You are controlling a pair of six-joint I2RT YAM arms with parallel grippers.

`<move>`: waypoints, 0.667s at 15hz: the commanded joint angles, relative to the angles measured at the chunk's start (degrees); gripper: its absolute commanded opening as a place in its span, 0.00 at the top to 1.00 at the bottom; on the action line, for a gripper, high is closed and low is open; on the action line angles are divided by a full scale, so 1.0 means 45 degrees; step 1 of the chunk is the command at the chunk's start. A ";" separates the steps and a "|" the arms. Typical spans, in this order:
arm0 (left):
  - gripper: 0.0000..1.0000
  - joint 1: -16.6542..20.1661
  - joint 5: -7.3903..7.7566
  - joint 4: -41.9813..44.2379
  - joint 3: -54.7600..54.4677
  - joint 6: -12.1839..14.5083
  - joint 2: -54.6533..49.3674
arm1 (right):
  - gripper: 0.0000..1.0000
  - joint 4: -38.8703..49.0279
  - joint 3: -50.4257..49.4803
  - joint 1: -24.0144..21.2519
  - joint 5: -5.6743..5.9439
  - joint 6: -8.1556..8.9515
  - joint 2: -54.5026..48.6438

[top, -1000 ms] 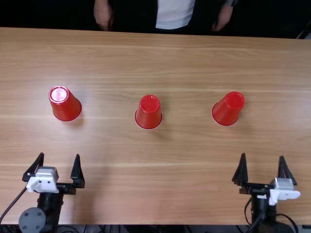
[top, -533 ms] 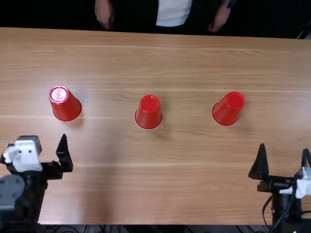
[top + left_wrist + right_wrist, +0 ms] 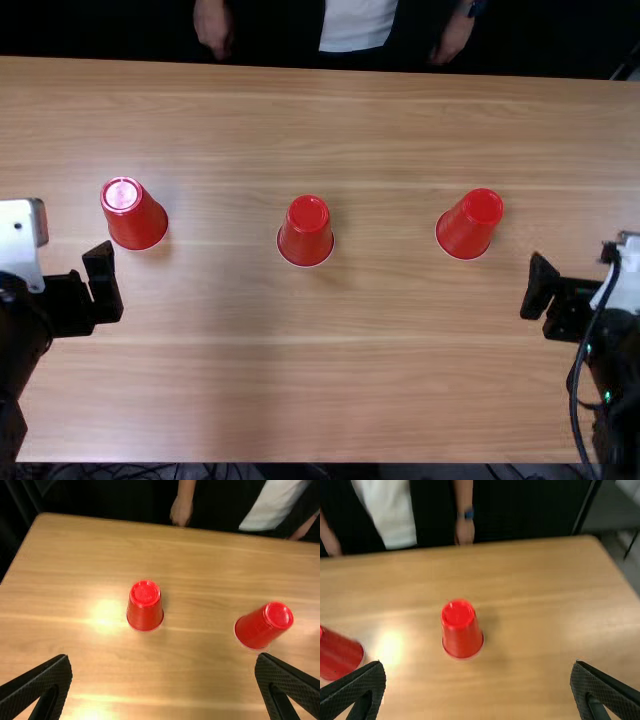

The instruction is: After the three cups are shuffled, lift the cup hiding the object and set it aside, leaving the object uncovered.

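Three red cups stand upside down in a row across the middle of the top view, well apart from one another. The left red plastic cup (image 3: pixel 133 215) is toward the left edge, the middle red plastic cup (image 3: pixel 305 232) is at the centre, and the right red plastic cup (image 3: pixel 469 224) is right of centre. All three rest rim-down on the light brown wooden counter (image 3: pixel 320 130). I cannot tell which one covers the object.

My left pincer (image 3: pixel 161 656) is spread wide and holds nothing. Its black fingers (image 3: pixel 45 682) sit in the lower corners of the left wrist view, with the left cup in the middle of that frame. In the top view this pincer is at the left edge, below and to the left of the left cup, near it but not touching.

My right pincer (image 3: pixel 477 664) is spread wide too, and it is also empty. In the top view it is at the right edge, to the lower right of the right cup and apart from it.
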 commanded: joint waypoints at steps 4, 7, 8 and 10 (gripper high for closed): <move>0.00 -0.0394 0.0012 -0.3679 0.2567 0.0264 0.2511 | 0.00 -0.1796 0.2355 0.0853 -0.0071 -0.0247 0.2532; 0.00 -0.0570 -0.0035 -0.4148 0.3016 0.0264 0.3078 | 0.00 -0.2945 0.2980 0.1302 -0.0094 -0.0598 0.3567; 0.00 -0.0570 -0.0035 -0.4148 0.2977 0.0264 0.3253 | 0.00 -0.3062 0.2961 0.1400 -0.0094 -0.0598 0.3704; 0.00 -0.0570 -0.0035 -0.4148 0.2977 0.0264 0.3546 | 0.00 -0.3578 0.2843 0.1556 -0.0164 -0.0575 0.4114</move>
